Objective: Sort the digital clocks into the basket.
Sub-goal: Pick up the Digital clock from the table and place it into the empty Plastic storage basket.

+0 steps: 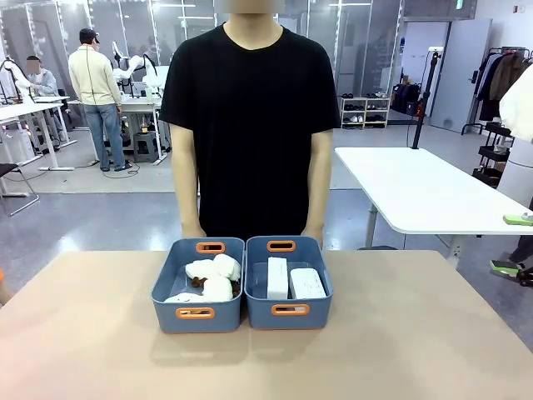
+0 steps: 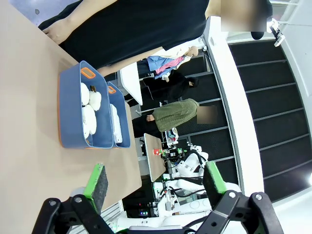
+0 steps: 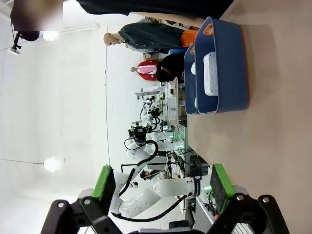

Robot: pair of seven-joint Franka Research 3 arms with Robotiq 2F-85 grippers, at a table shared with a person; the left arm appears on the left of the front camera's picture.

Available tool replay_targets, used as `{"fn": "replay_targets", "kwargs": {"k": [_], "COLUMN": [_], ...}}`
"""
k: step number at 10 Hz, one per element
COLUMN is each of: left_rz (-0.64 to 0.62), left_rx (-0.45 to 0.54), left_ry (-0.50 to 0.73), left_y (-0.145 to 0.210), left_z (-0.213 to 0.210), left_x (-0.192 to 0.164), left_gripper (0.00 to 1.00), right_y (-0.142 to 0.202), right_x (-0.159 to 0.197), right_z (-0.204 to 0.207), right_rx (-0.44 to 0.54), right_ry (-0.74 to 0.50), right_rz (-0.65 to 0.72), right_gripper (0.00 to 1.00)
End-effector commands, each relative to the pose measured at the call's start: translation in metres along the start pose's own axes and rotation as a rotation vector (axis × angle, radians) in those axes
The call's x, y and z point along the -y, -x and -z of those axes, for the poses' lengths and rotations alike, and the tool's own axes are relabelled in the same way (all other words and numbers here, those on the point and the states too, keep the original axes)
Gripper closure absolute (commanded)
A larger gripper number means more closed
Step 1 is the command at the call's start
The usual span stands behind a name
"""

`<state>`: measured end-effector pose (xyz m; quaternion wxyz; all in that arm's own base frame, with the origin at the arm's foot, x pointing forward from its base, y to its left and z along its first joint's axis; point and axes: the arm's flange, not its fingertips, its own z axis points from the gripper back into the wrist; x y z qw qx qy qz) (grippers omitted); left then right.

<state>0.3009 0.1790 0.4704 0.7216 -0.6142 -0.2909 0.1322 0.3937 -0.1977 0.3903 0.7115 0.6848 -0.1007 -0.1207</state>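
In the middle of the tabletop (image 1: 100, 333) sit two blue bins side by side, touching. The two digital clocks (image 1: 291, 281) sit next to each other inside the basket (image 1: 287, 321), the bin on the robot's right. The other bin (image 1: 196, 323) holds the fluffy white toys (image 1: 212, 277). A person (image 1: 250, 117) stands just behind the bins with hands down at the far edge. The left pincer (image 2: 153, 183) has its green pads wide apart and holds nothing. The right pincer (image 3: 163, 187) is wide apart too, and bare. Both hang well away from the bins. The sorting looks done, I think. What could go wrong now? If an arm swings in low, it could bump a bin and slide it, or knock a clock out. A pincer reaching in could also grab a toy by mistake, since toys and clocks are both white.
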Motion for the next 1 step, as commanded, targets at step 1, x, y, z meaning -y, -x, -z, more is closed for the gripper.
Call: {"fn": "replay_targets", "kwargs": {"k": [1], "left_rz": [0.014], "left_rx": [-0.013], "left_ry": [0.006], "left_y": [0.0022], "left_z": [-0.0021], "left_x": [0.0015], "left_gripper": [0.00], "right_y": [0.0015], "right_x": [-0.0030], "right_z": [-0.0002], "right_rx": [-0.009], "right_ry": [0.016], "right_rz": [0.000], "right_gripper": [0.00]}}
